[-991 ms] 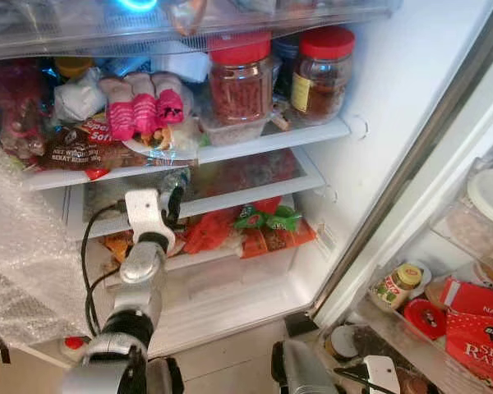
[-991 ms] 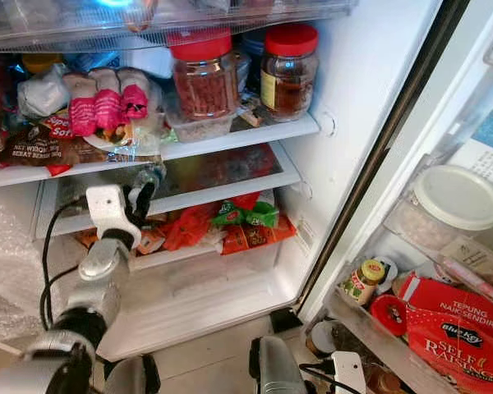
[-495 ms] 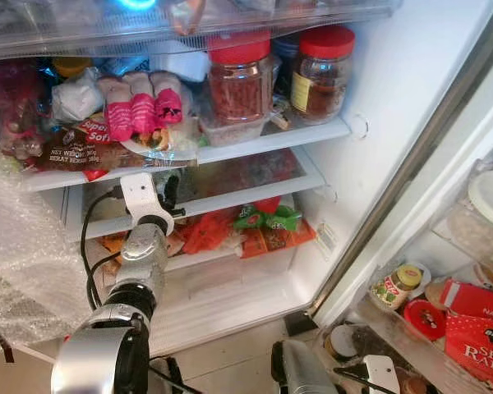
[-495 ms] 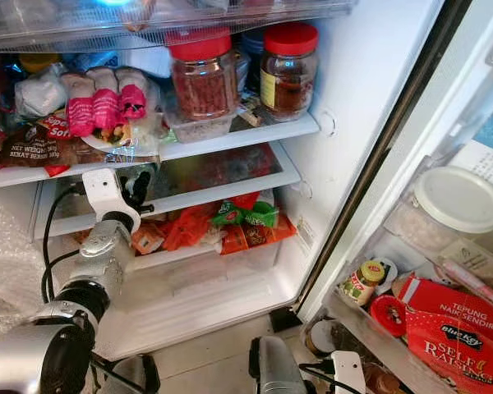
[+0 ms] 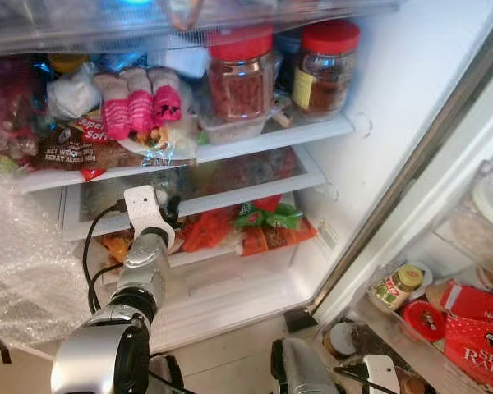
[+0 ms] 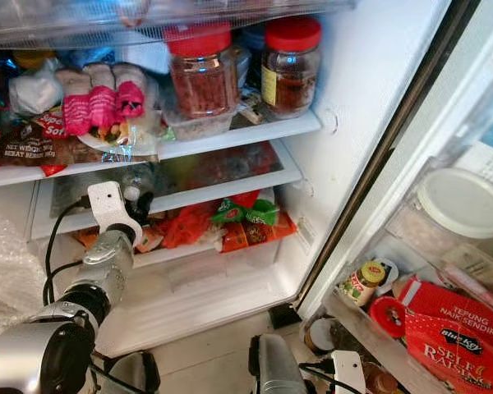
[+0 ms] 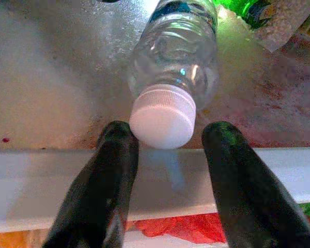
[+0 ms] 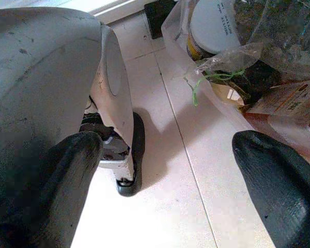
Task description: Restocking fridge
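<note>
Where the left arm reaches into the fridge: left gripper (image 7: 165,150) about half open, fingers flanking the cap of a lying water bottle (image 7: 175,67), not gripping.
Right gripper (image 8: 170,175): spread wide above the floor (image 8: 165,206).

Two red-lidded jars (image 5: 241,75) (image 5: 324,66) are counted on the upper shelf (image 5: 271,141), beside three pink-wrapped packets (image 5: 141,103). One clear water bottle (image 7: 175,67) is seen lying on the shelf below. One small yellow-capped jar (image 5: 394,286) is counted in the door.
</note>
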Available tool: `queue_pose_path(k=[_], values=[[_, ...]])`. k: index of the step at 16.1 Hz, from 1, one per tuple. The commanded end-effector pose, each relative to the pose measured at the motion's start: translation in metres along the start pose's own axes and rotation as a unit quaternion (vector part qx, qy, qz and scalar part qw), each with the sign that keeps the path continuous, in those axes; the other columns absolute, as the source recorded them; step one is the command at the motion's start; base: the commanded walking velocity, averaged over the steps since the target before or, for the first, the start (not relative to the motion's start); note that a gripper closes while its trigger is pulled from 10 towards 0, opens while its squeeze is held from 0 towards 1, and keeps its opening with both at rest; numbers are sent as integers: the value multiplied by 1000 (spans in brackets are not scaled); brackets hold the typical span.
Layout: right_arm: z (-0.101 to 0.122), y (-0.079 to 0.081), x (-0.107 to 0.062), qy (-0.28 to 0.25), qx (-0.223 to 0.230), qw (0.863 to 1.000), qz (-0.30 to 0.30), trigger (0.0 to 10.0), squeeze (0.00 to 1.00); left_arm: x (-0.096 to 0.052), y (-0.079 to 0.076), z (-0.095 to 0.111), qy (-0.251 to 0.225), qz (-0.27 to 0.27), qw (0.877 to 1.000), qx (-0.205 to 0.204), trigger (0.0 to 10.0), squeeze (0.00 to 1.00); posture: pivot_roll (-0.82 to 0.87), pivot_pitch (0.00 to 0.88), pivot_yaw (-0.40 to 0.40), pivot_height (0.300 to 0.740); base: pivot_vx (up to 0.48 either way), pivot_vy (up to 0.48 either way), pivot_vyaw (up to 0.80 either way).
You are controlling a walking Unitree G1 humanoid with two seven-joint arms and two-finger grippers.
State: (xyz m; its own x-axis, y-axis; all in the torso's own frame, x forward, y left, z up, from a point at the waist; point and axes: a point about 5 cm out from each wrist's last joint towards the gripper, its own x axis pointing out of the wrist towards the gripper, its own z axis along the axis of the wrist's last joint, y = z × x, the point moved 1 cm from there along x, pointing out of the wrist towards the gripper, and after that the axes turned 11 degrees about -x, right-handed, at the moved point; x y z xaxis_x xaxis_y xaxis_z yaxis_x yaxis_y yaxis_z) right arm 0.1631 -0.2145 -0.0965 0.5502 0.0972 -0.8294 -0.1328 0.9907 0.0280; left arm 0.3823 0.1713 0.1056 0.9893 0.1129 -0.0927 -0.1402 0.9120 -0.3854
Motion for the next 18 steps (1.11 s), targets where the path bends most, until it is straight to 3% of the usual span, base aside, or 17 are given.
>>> queue_pose_path(k=[1,7,13,14,15,18], values=[[-6,3,0,10,7,1000,5,10000,0,-1,7,-3,6,20,1000,-3,10000,1000,-206,118,-40,606,0,0,0],[-6,4,0,8,9,1000,3,10000,0,0,-17,18,-73,-35,996,37,10000,1000,-206,114,-33,606,0,0,0],[-5,5,0,7,11,1000,4,10000,0,-9,-26,13,-103,-76,984,128,10000,1000,-199,109,-26,606,0,0,0],[-4,5,1,6,11,1000,5,10000,0,-12,-25,7,-96,-80,983,137,10000,161,-201,107,-23,606,0,0,0],[-4,6,1,6,11,1000,5,10000,0,-14,-24,4,-94,-83,982,142,10000,0,-202,104,-22,606,0,0,0],[-5,6,1,6,12,1000,5,10000,0,-21,-25,3,-112,-100,975,164,10000,0,-202,96,-17,606,0,0,0]])
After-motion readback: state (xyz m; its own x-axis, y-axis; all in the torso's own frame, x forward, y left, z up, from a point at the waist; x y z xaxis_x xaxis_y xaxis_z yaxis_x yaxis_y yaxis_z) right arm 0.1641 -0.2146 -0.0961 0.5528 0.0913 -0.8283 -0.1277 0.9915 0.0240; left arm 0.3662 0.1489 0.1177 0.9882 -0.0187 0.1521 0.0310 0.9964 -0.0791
